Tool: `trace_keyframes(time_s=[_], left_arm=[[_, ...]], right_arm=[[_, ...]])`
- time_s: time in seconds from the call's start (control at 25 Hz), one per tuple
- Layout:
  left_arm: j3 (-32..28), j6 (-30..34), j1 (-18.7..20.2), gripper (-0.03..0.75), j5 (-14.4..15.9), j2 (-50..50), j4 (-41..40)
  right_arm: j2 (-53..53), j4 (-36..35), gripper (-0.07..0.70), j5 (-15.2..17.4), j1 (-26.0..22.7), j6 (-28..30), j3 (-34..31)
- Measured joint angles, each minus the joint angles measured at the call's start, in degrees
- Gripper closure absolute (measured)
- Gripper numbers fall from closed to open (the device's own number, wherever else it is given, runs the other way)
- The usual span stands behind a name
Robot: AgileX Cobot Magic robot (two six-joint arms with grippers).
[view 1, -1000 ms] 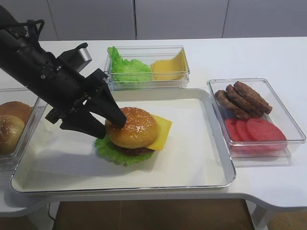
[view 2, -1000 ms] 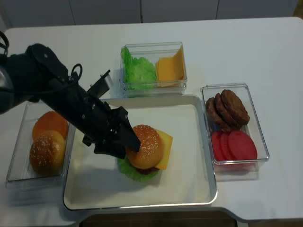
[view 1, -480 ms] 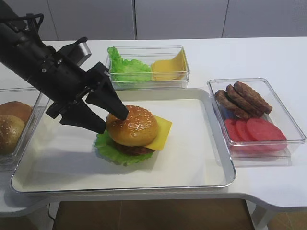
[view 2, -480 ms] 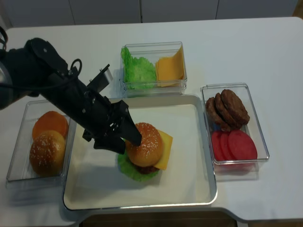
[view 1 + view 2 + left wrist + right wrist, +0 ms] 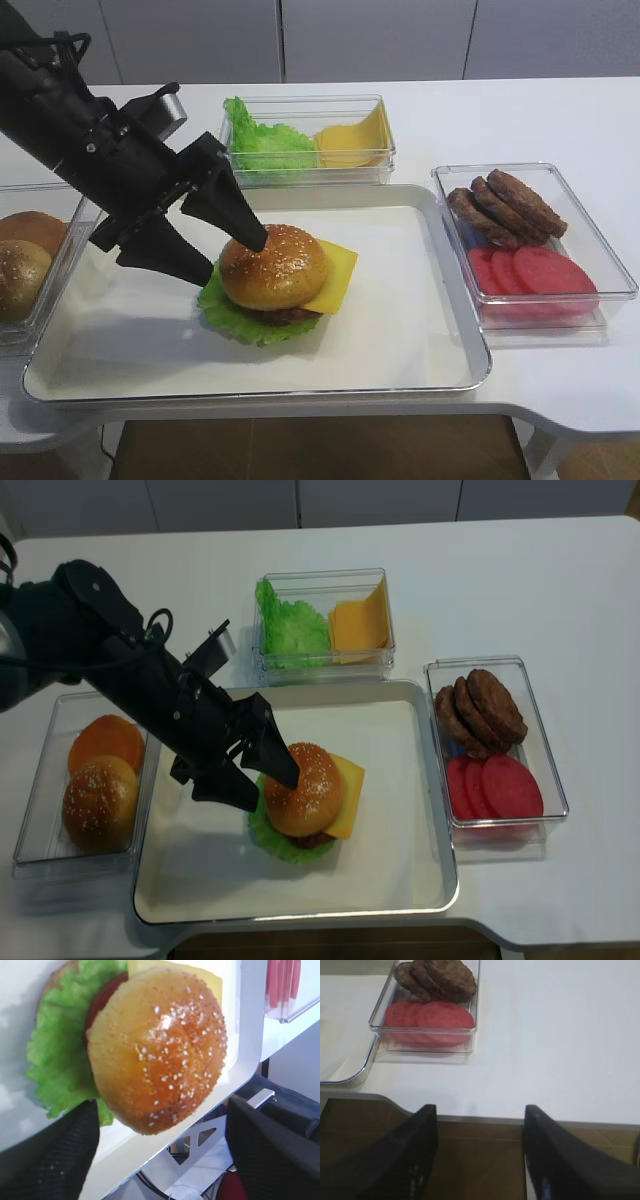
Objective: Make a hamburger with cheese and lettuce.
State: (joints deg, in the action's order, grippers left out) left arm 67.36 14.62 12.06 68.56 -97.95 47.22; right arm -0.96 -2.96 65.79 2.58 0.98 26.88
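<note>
The burger sat on the tray, bun capping cheese and lettuce, apparently complete. The left tool stood spread wide beside the bun, gripping nothing. The right tool hung open off the counter, empty.

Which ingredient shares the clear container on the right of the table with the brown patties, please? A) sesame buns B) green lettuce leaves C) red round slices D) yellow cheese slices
C: the red round slices lie in the same clear container as the brown patties, nearer the table's front edge.
</note>
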Motion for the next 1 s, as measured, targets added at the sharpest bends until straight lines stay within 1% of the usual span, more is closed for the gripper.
trace_keyframes(time_s=[0.2, 0.52, 0.64, 1.0], left_arm=[[0.00, -0.09, -0.23, 0.132, 0.00, 1.17, -0.57], [0.88, -2.30, -5.60, 0.131, 0.46, 9.19, -10.39], [1.00, -4.14, -5.84, 0.136, 0.84, 13.17, -16.38], [1.00, -12.55, -5.84, 0.171, 2.09, 25.11, -40.13]], right_arm=[[0.00, 0.00, 0.200, 0.00, 0.00, 0.00, 0.00], [0.00, 0.00, 0.200, 0.00, 0.00, 0.00, 0.00], [0.00, 0.00, 0.200, 0.00, 0.00, 0.00, 0.00], [0.00, 0.00, 0.200, 0.00, 0.00, 0.00, 0.00]])
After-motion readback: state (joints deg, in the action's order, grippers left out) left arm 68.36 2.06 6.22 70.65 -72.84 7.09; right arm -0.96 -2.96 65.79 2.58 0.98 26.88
